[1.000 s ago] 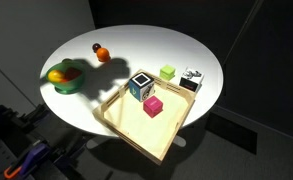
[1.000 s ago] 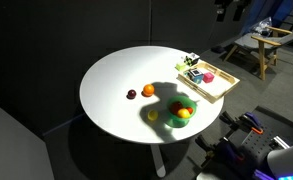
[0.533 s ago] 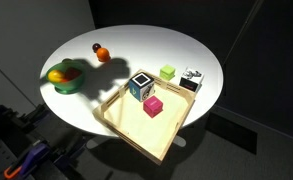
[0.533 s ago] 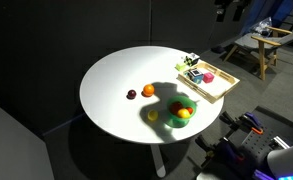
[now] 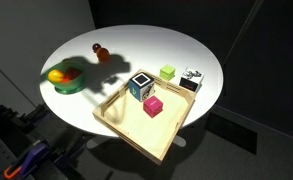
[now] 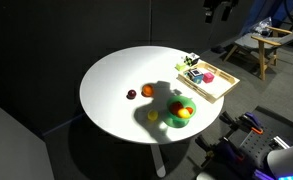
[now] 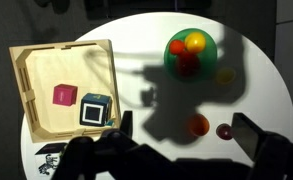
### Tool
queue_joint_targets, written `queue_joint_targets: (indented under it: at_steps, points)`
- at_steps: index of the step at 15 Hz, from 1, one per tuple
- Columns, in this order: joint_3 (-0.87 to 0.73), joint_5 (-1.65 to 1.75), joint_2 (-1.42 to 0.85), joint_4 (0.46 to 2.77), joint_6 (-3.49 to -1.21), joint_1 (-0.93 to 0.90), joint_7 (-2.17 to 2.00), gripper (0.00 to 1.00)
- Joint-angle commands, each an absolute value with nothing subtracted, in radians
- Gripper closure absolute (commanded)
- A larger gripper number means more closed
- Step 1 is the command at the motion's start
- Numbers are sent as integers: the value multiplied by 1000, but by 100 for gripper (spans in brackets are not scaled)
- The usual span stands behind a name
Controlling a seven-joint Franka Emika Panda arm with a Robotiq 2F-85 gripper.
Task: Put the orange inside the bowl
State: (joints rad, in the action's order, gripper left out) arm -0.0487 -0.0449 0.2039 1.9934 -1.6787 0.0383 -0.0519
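Observation:
The orange (image 7: 197, 125) lies on the white table in the gripper's shadow, next to a small red fruit (image 7: 224, 131); it shows in both exterior views (image 5: 101, 54) (image 6: 148, 91). The green bowl (image 7: 208, 56) (image 5: 68, 85) (image 6: 176, 120) holds a yellow and a red fruit. My gripper (image 7: 185, 124) is open and empty, high above the table. In the wrist view the orange sits between its fingers (image 7: 248, 130). The gripper shows dark at the top edge of an exterior view (image 6: 216, 10).
A square wooden tray (image 7: 26, 80) (image 5: 114, 118) (image 6: 222, 88) holds a pink cube (image 7: 65, 95) and a patterned cube (image 7: 94, 109). More cubes (image 5: 168, 72) lie beside it. A yellow fruit (image 7: 224, 73) lies on the table beside the bowl.
The gripper has shifted slightly at the top of an exterior view, and its shadow has moved further over the orange. The objects on the table have not moved.

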Motion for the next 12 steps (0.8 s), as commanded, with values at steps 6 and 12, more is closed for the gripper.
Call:
queue_joint_targets:
  at_steps: [6,12]
  points:
    - [7,33,66,1904,-1788,9,-55,0]
    - [20,55,-91,1822,-1873,-14,-49,0]
